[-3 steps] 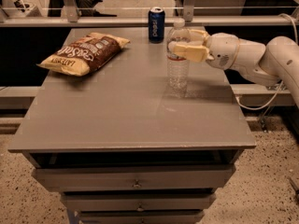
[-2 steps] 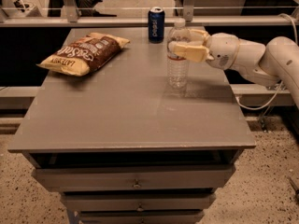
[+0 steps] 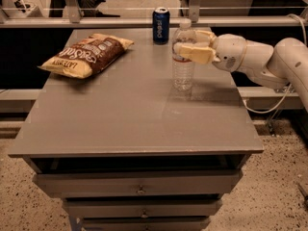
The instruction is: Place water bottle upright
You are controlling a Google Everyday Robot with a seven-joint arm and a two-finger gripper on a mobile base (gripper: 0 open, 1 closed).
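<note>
The water bottle [image 3: 183,73], clear ribbed plastic with a white cap, stands upright on the grey table [image 3: 130,114], right of centre and towards the back. My gripper [image 3: 186,42] reaches in from the right at the height of the bottle's upper part. One cream finger [image 3: 193,54] lies across the front of the bottle and the other shows behind it. The fingers are partly open around the bottle near its label band.
A dark blue Pepsi can [image 3: 160,26] stands at the back edge, just left of and behind the bottle. A chip bag [image 3: 87,54] lies at the back left. My white arm [image 3: 260,59] spans the table's right side. Drawers sit below the tabletop.
</note>
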